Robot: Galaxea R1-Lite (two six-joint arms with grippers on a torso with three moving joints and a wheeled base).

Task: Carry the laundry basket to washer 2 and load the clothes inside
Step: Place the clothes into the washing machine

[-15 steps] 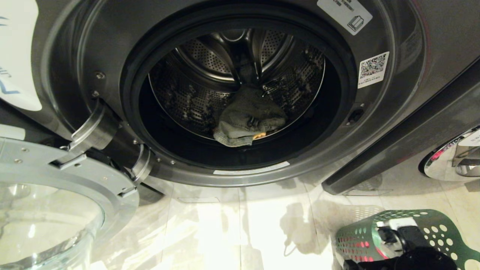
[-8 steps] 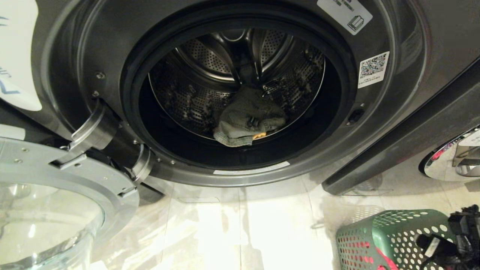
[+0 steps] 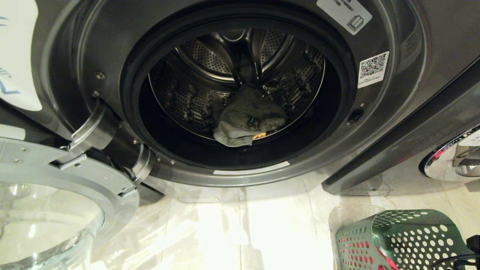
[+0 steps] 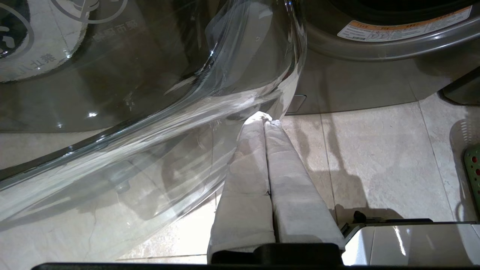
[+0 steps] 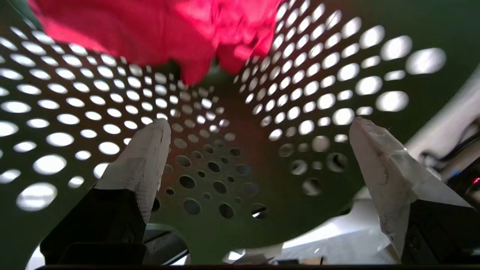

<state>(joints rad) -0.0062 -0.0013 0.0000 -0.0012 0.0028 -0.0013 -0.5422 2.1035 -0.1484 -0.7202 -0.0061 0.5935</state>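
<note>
Right tool (image 5: 258, 157) hangs wide open, empty, inside the laundry basket (image 3: 397, 240) on the floor by washer 2 (image 3: 240, 93), w/ red cloth (image 5: 168, 30) ahead. Pinch a thick fold, not the wall. Left tool (image 4: 267, 123) is closed, empty.

The right end effector (image 5: 258, 127) is low at the near right, its fingers spread wide and empty. The left end effector (image 4: 265, 118) points mostly forward, fingers pressed together.
</note>
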